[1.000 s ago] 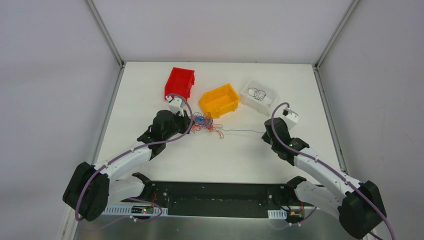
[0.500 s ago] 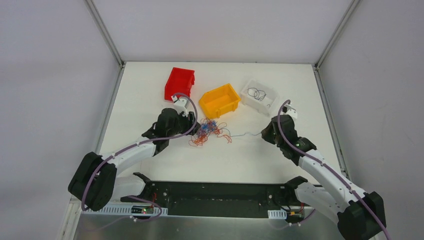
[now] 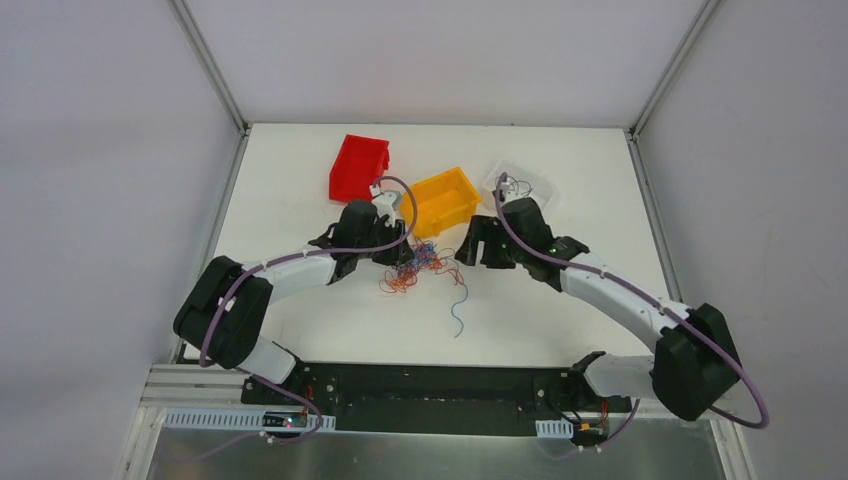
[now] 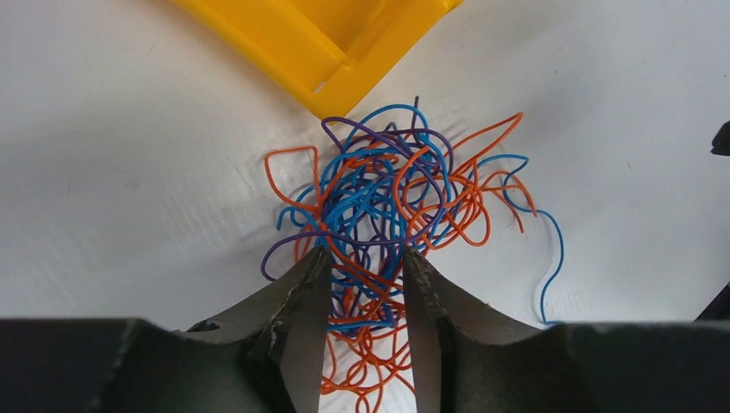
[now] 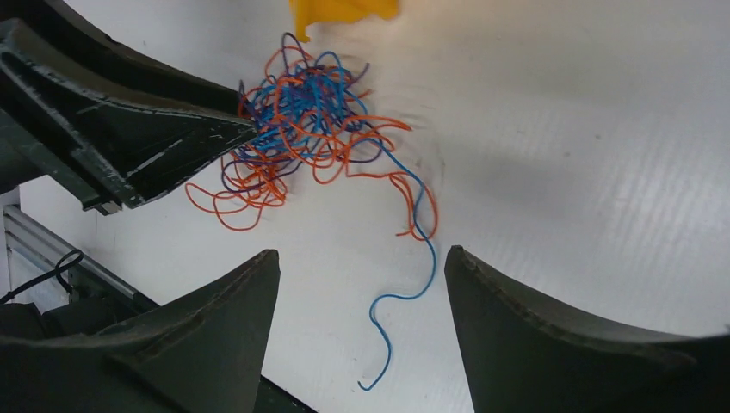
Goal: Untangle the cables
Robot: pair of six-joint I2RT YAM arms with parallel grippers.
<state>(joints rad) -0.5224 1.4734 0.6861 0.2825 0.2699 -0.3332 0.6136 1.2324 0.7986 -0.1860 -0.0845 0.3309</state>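
Observation:
The cables (image 3: 415, 266) lie as one knotted clump of blue, orange and purple wires on the white table just in front of the yellow bin. My left gripper (image 3: 399, 256) reaches into the clump's left side. In the left wrist view its jaws (image 4: 364, 261) stand apart, with strands of the cables (image 4: 387, 198) running between them. My right gripper (image 3: 468, 250) hovers right of the clump, wide open (image 5: 360, 255), holding nothing. One loose blue strand (image 5: 420, 258) trails from the cables (image 5: 301, 112) toward the front, its free end on the table well in front of the right gripper.
The yellow bin (image 3: 440, 198) sits right behind the clump, and a red bin (image 3: 358, 165) stands to its left. A clear bin (image 3: 530, 185) with dark wire loops is partly hidden by the right arm. The table's black front rail (image 3: 430, 385) runs along the near edge.
The right gripper let go of the blue strand, opened wide and swung left toward the clump. The strand, pulled taut before, now lies slack. The left gripper opened and shifted right into the clump.

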